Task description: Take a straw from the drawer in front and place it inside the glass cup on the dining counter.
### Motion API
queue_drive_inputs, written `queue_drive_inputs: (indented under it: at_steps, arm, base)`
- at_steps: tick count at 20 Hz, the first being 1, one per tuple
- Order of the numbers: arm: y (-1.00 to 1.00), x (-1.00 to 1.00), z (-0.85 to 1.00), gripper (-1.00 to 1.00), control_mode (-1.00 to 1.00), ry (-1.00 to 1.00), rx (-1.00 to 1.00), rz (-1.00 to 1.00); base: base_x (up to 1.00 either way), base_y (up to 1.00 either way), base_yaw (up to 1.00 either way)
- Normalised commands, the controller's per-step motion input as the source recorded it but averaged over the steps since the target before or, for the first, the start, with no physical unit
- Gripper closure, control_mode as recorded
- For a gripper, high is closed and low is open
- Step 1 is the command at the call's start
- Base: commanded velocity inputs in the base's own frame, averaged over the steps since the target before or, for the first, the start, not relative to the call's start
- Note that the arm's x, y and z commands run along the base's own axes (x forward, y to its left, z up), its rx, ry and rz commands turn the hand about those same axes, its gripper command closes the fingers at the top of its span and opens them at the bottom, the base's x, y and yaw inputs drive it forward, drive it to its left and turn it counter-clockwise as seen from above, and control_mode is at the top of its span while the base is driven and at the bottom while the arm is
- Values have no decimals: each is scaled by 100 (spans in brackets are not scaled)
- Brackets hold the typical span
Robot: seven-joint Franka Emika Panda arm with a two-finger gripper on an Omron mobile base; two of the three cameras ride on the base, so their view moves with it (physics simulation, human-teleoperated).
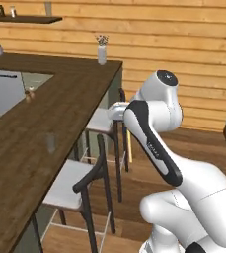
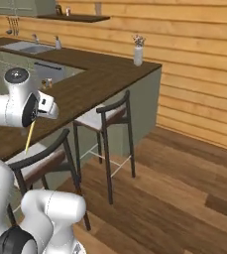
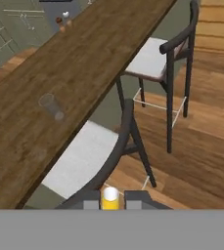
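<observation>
Dark counter [image 3: 84, 63]; thin pale-yellow straw [image 2: 29, 137]

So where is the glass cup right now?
The glass cup stands upright on the dining counter, left of centre in the hand view, inboard of the nearest chair.

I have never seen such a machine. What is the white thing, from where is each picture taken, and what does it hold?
The white thing is a robot arm with a two-finger claw. Two pictures come from cameras on its base, behind it to the left and to the right. The third comes from a camera on its hand, looking along the claw. The claw is shut on a thin pale-yellow straw, which hangs downward in the right base view. On the long dark-brown wooden counter stands a small clear glass cup, away from the straw. A white vase stands at the counter's far end. Dark-framed chairs stand beside the counter.
</observation>
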Motion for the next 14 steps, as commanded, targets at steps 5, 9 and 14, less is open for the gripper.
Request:
queue_drive_inputs:
  at_steps: [5,9,14]
  arm:
    - [0,0,0,100,100,0,0,0]
    - [0,0,0,100,100,0,0,0]
    - [0,0,0,100,100,0,0,0]
  base:
    - [20,-73,65]
    - [22,-75,62]
    - [28,-75,61]
